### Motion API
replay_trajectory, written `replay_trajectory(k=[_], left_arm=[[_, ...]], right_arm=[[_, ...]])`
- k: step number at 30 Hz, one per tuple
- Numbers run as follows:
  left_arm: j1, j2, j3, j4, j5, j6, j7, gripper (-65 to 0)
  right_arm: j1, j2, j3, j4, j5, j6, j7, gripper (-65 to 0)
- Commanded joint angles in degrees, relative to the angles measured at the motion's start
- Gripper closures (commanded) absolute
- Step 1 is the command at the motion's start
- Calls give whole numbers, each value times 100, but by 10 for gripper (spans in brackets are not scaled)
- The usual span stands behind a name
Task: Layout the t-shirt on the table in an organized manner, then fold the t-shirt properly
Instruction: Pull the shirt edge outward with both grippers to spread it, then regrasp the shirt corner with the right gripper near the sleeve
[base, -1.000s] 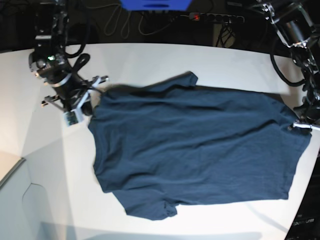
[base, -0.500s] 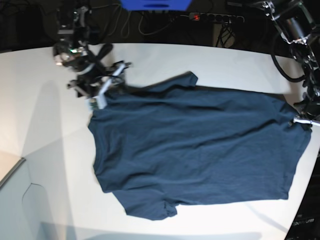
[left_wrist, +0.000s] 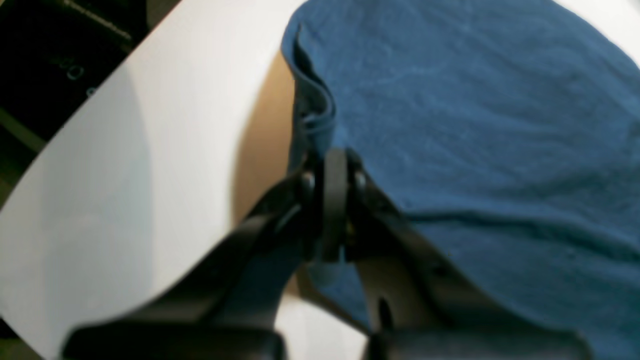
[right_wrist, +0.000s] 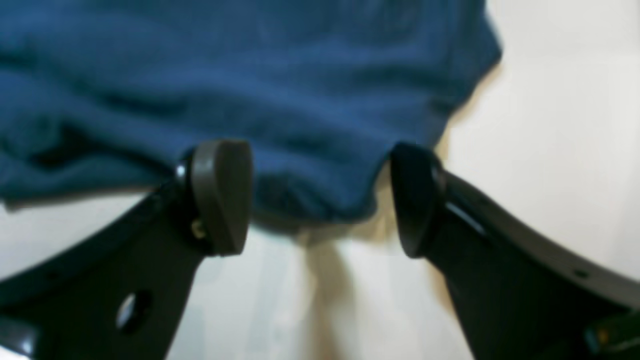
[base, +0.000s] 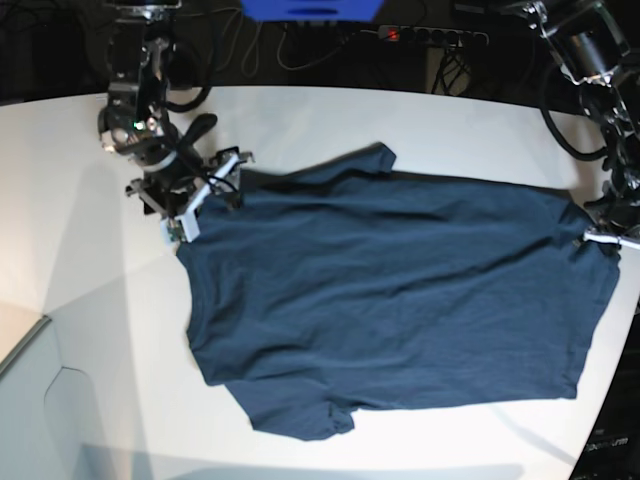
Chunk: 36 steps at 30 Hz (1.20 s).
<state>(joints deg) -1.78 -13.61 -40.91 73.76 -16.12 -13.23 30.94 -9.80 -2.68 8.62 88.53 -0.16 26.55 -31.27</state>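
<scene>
plain unprinted t-shirt (base: 400, 290), no writing

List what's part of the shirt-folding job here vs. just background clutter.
Job:
- t-shirt, spread out
- table
- left end effector, shut on the shirt's edge
- right end effector, open at the shirt's edge

Lying about:
- power strip behind the table
- cables
- blue object
</scene>
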Motion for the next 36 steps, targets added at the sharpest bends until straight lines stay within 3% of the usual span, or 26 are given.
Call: replay_trajectory(k=[1,11,13,16,19,24,27,36], left_arm=[[-81,-112,-28,93,-54,-8,-136,-1],[-11,-112,-28,93,-54,0,-162,-1],[-2,-112,-28,93,-54,0,-153,-1],[24,-112,-28,93,-54,0,-136,-1],[77,-112,-28,110,-54,0,-136,-1],[262,-94,-204,260,-72,0,-118,-1],[314,90,-520,497,-63,-8,-118,-1],[666,266,-767,1209,-72,-17,-109,-1]], right_arm=[[53,17,12,-22,47,14,72,-440],[123,0,136,-611,47,14,80,-435],[123,-9,127,-638,47,22,80,-410],[123,17,-58,-629,56,154,80,-245],[123,8,21,-585,56,708,72,0],[-255,17,320,66,56,1016,80,0],[-589,17,470,786,56,1323,80,0],[-1152,0,443,2369,47,1345,19,0]])
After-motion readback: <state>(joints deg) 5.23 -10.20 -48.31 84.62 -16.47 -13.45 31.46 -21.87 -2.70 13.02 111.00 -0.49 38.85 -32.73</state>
